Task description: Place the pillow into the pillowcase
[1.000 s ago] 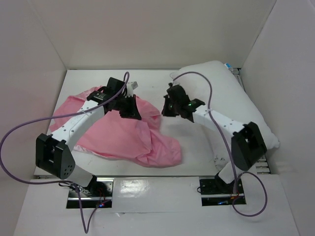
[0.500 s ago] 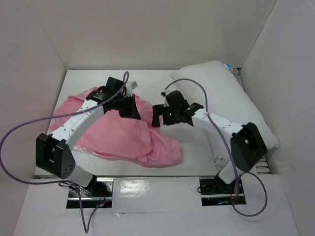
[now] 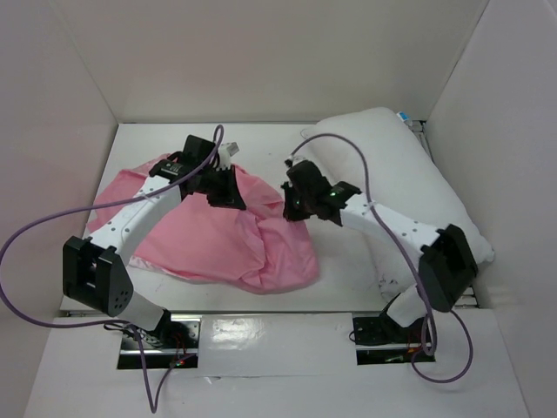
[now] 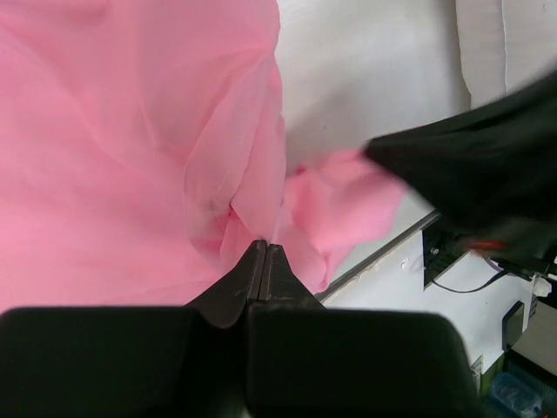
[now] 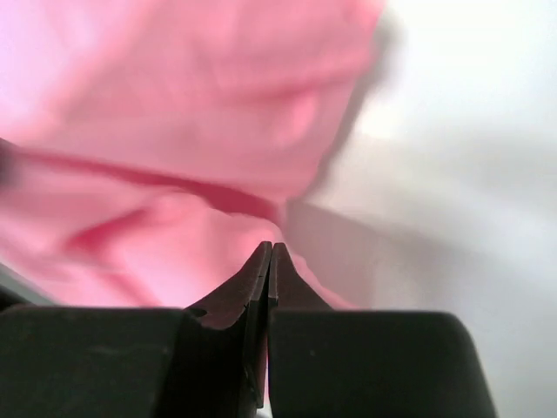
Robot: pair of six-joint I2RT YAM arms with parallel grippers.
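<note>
The pink satin pillowcase lies crumpled on the left and middle of the white table. It fills about the left half of the left wrist view and most of the right wrist view. My left gripper is shut on a fold of its upper part. My right gripper is shut at the pillowcase's right edge, with pink cloth at its tips. The white pillow lies along the right wall, behind the right arm and untouched. Its edge shows in the left wrist view.
White enclosure walls stand on the left, at the back and on the right. Purple cables loop off both arms. The table is bare between pillowcase and back wall. The black right arm crosses the left wrist view.
My right gripper swung left from above the bare table to the pillowcase's right edge and shut there. That edge has bunched up toward it. The left gripper stayed shut on the cloth.
</note>
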